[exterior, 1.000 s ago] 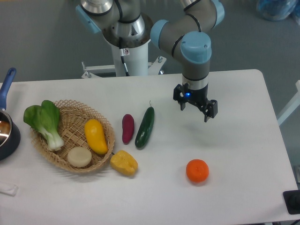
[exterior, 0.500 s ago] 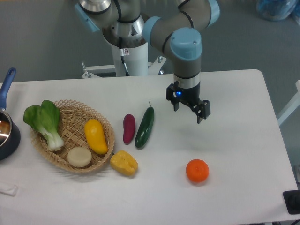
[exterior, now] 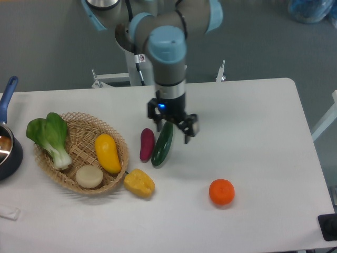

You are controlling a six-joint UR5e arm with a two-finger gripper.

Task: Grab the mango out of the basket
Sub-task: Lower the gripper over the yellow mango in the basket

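My hand (exterior: 173, 130) has swung left across the white surface (exterior: 253, 137) in the past second, from open ground well to the right to a spot above the top end of the dark green cucumber (exterior: 162, 143), with the small purple eggplant (exterior: 146, 144) just beside it. My fingers stand apart and hold nothing.

The mango (exterior: 107, 153) lies untouched in the basket (exterior: 73, 124), toward its right side, smooth and yellow-orange, close to the pale round slice (exterior: 89, 176) and well apart from the leafy bok choy (exterior: 50, 135) on the far left. The lumpy yellow pepper (exterior: 139, 182) sits outside the rim, touching or nearly touching the wicker, and the orange (exterior: 221, 192) rests alone to the right.

As I judge it, the sweep has closed only part of the gap, and I am still short of the basket and must carry on left and a little forward before descending over the fruit. The pepper just outside the rim is the look-alike to avoid.

The blue-handled pot (exterior: 7, 142) shows at the left edge. No brand, label or legible writing appears anywhere; only a small blue light glows on my wrist.
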